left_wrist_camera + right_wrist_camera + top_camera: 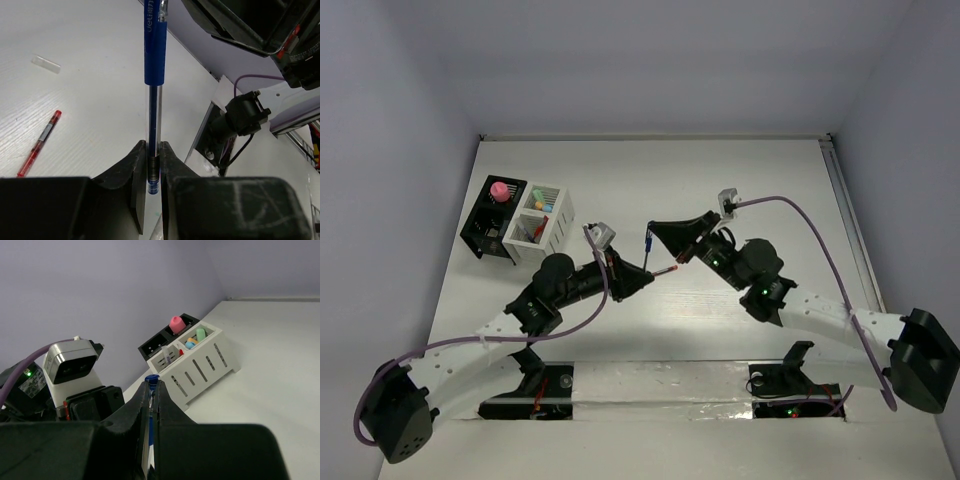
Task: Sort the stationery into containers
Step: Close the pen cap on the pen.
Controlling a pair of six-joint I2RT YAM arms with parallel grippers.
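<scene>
At the table's centre, the left gripper (152, 152) and right gripper (151, 390) both pinch one blue pen (648, 240), fingers closed tight on it (one at each end). A red pen (39, 145) lies loose at its five o'clock. The black box (490, 230) and white box (552, 232) stand together at ten o'clock.

left pincer (153, 152) and right pincer (151, 390) both clamped.
</scene>
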